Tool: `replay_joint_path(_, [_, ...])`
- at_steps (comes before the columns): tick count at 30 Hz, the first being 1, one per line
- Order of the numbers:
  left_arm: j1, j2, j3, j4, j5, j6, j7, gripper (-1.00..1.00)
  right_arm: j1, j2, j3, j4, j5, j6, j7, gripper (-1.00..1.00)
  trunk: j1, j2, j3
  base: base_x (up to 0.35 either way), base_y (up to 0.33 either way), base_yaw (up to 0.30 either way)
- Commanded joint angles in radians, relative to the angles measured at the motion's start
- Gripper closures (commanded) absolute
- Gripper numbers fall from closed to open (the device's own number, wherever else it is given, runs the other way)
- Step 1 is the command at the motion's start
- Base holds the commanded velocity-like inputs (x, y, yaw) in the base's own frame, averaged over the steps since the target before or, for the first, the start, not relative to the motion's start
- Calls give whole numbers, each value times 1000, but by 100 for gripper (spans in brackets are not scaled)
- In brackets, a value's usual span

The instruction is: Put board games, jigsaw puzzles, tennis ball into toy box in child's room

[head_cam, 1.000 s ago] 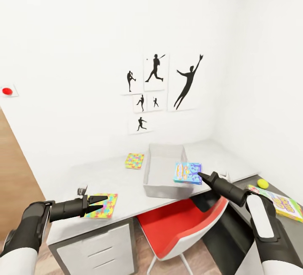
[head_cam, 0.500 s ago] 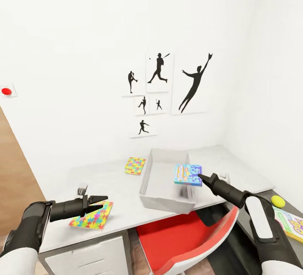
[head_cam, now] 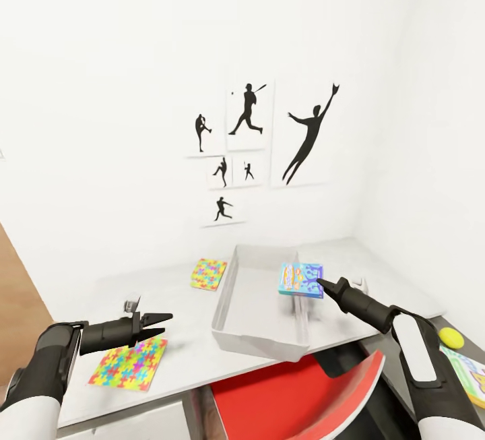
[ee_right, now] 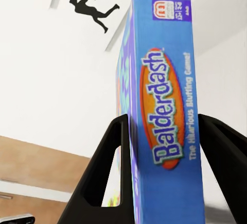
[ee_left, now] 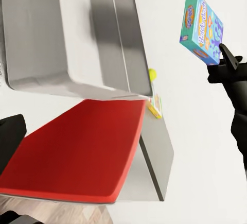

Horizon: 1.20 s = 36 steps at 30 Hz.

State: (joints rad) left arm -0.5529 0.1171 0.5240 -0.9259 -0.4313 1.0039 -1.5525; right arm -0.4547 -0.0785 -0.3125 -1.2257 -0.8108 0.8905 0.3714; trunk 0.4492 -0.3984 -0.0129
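Game box [head_cam: 301, 279] hanging in the right gripper [head_cam: 322, 285] above the grey bin [head_cam: 259, 305] on the desk [head_cam: 182, 352].

Head view: the right gripper is pinching the box's edge, holding it over the bin's right wall; the left gripper [head_cam: 164, 322] is hovering with fingers parted, holding nothing, above a puzzle mat [head_cam: 128, 364]. A second mat [head_cam: 208, 273] is lying just left of the bin; a ball [head_cam: 450, 337] and another game box [head_cam: 471, 372] are sitting at far right. Left wrist view: the bin [ee_left: 67, 38] is sitting above a red chair [ee_left: 77, 154], the held box [ee_left: 202, 27] showing beside it. Right wrist view: both fingers [ee_right: 110, 165] are clamping the "Balderdash" box [ee_right: 162, 110] on edge.
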Motion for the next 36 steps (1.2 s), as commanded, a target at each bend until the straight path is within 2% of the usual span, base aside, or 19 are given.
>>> replay_joint_path(1, [-1, -1, 2, -1, -10, 10, -9, -100, -1, 0, -2, 0, -1, 6, 7, 100, 1, -2, -1, 163, -65, 0])
replay_joint_path(9, [-1, -1, 2, -1, -10, 10, -10, -100, -1, 0, -2, 0, -1, 6, 7, 100, 1, -2, -1, 63, -42, 54])
replay_joint_path(19, [-1, -1, 2, -1, -9, 10, -11, -100, -1, 0, -2, 0, -1, 6, 7, 100, 1, -2, 2, 15, -22, 261])
replay_joint_path(27, [-1, -2, 2, -1, -10, 10, -9, -100, -1, 0, -2, 0, -2, 7, 7, 100, 1, -2, 6, 139, -119, 271])
replay_joint_path(36, [-1, -2, 2, -1, -10, 10, -9, -100, -1, 0, -2, 0, -2, 7, 8, 100, 1, -2, 6, 77, -84, 46])
